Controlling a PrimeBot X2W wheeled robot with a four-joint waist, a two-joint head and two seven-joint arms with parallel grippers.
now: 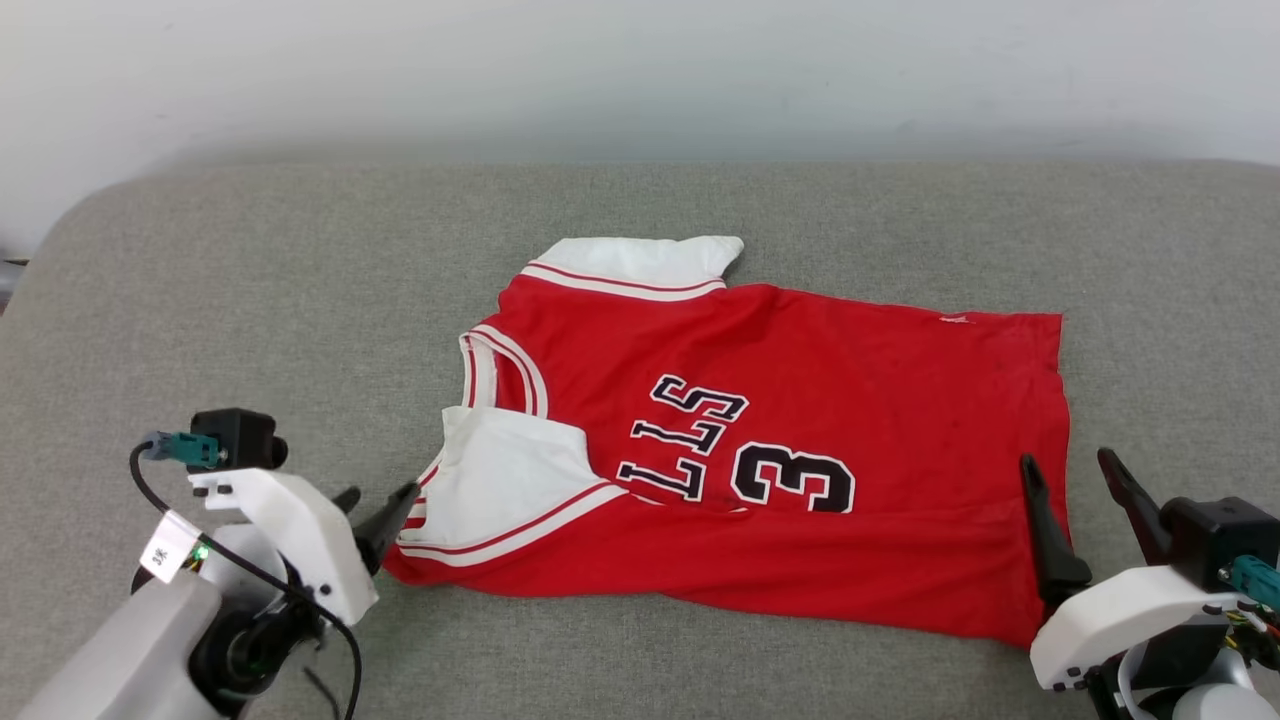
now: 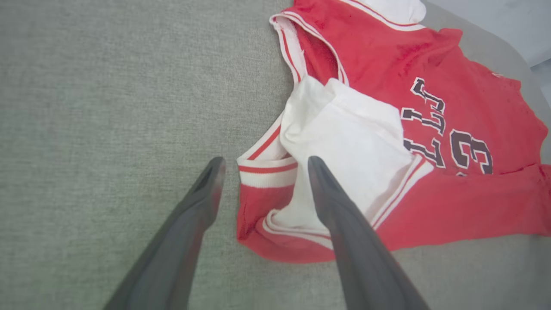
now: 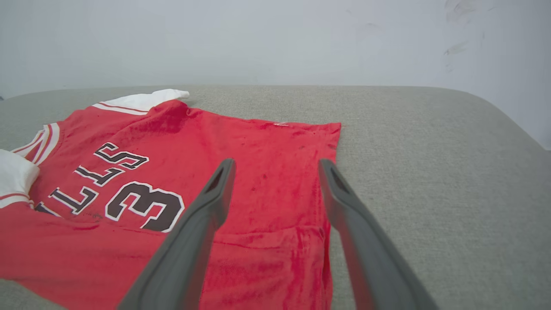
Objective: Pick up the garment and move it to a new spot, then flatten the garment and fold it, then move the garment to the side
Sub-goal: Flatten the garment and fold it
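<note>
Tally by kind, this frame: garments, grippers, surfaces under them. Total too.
Garment: 1, the red garment with white sleeves, lying partly folded over.
Grippers: 2, the left gripper and the right gripper, both with fingers apart.
Surface: 1, the grey padded surface under the garment.
Total: 4
</note>
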